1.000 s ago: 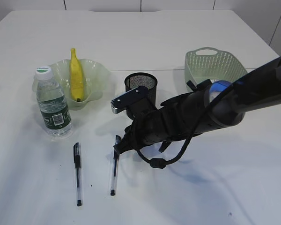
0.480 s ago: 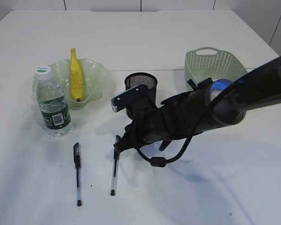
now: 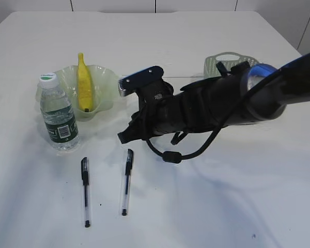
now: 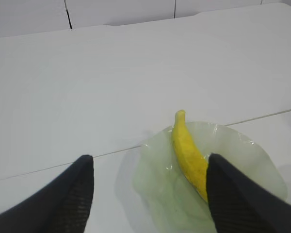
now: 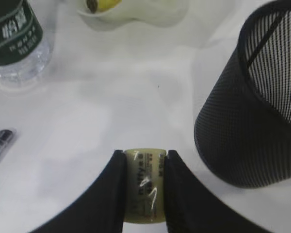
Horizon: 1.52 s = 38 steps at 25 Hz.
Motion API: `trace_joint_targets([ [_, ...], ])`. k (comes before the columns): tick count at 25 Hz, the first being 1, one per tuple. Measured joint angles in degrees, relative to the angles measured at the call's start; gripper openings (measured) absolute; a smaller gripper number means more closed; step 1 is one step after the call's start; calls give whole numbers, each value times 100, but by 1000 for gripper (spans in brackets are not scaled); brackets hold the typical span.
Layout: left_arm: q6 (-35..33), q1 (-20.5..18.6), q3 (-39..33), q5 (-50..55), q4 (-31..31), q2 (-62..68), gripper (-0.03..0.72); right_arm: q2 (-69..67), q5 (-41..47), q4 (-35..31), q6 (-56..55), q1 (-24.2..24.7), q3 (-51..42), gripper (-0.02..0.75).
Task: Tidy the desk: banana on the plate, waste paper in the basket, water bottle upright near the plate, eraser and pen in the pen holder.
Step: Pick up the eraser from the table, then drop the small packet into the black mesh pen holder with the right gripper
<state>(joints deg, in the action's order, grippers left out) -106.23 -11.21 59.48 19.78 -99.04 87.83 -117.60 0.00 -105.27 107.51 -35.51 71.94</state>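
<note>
Black mesh marks the holder, and just to its left our right gripper pinches the eraser between both fingers above the table. From the exterior view, that arm reaches across the middle, its gripper raised near the plate and hiding the holder from that camera.

Our left gripper hangs with its fingers spread wide and nothing between them, looking down on the banana, which lies in the plate.

We see the bottle standing upright with its cap on, just beside the plate's front left edge. Two pens lie flat on the table in front of the bottle and the arm, roughly parallel and apart from each other. The basket sits behind the right arm, mostly hidden; we cannot tell what it holds.
</note>
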Motion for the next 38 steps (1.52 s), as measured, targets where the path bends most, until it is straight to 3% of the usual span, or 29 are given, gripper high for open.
trace_joint_targets([
  [11, 0, 0, 0, 76, 0, 0, 505, 333, 0, 0, -2, 0, 627, 158],
  [20, 114, 0, 0, 265, 0, 0, 505, 331, -805, -10, 119, 22, 1329, 158],
  [29, 173, 0, 0, 365, 0, 0, 505, 306, -988, -30, 155, 426, 1358, 158],
  [38, 173, 0, 0, 365, 0, 0, 505, -19, -992, -30, 145, 462, 1366, 158],
])
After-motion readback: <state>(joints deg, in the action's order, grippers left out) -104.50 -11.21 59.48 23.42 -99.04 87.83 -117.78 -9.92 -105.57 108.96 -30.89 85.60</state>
